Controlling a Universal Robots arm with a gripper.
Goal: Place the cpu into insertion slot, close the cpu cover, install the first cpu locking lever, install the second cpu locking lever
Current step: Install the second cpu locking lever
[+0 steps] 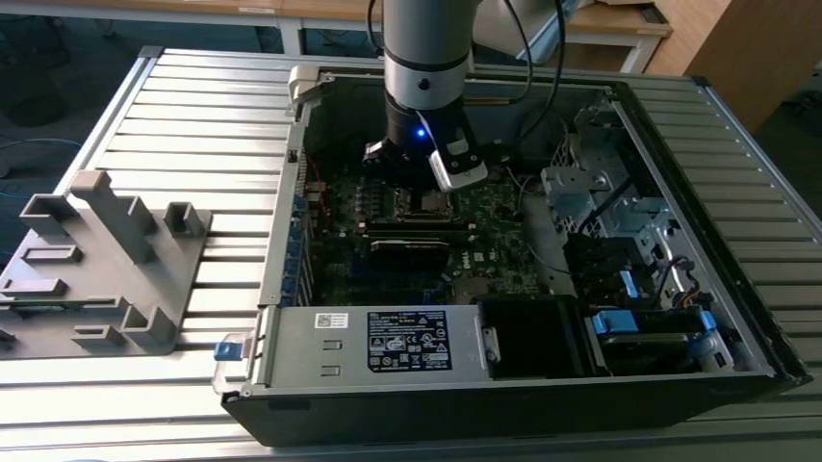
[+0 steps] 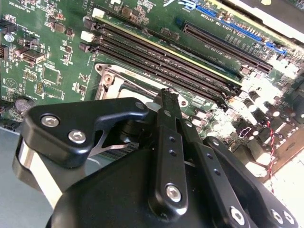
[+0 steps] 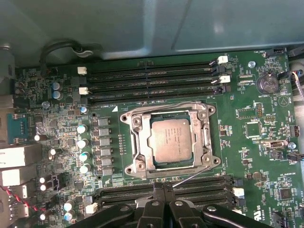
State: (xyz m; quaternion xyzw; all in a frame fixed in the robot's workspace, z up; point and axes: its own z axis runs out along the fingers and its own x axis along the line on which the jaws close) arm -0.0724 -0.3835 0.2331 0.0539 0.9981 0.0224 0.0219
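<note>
socket frame (image 2: 118, 83) mostly hidden behind gripper (image 2: 166, 95) body in second wrist view; chip unseen there. Exterior view: arm (image 1: 428, 58) blocks board area just behind insertion slot (image 1: 421, 204), slot contents too small to tell.

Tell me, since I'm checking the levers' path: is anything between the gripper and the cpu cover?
Almost nothing visible stands between them. In the first wrist view the gripper sits just beside the cpu cover, which lies closed over the cpu. Only a thin lever wire runs across the gap at the frame's near edge.
</note>
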